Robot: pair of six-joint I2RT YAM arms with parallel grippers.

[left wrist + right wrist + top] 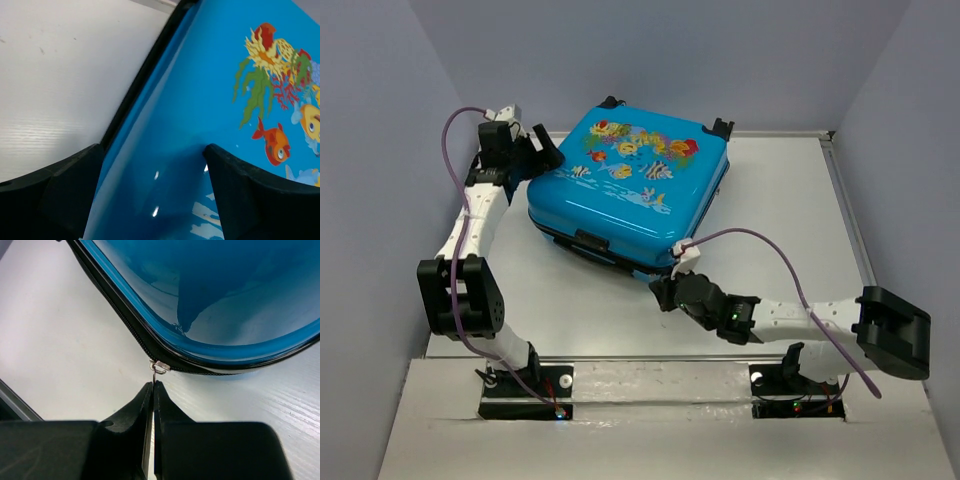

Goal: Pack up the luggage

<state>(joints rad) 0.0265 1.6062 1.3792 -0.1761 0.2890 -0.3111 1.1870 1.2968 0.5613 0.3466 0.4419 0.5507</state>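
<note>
The bright blue luggage (pixel 625 185) lies flat on the table with its fish-print face up and its lid closed. My left gripper (pixel 542 152) is open, its fingers (pixel 235 185) spread over the suitcase's far-left edge and resting on the blue shell (pixel 190 110). My right gripper (pixel 660 295) is at the suitcase's near corner, shut on the thin metal zipper pull (pixel 153 374), which hangs from the silver slider (pixel 161 366) on the black zipper track (pixel 125 322).
The white table (pixel 790 220) lies to the right of the suitcase and in front of it. Grey walls enclose the table on three sides. A raised rim (pixel 850 220) runs along the table's right edge.
</note>
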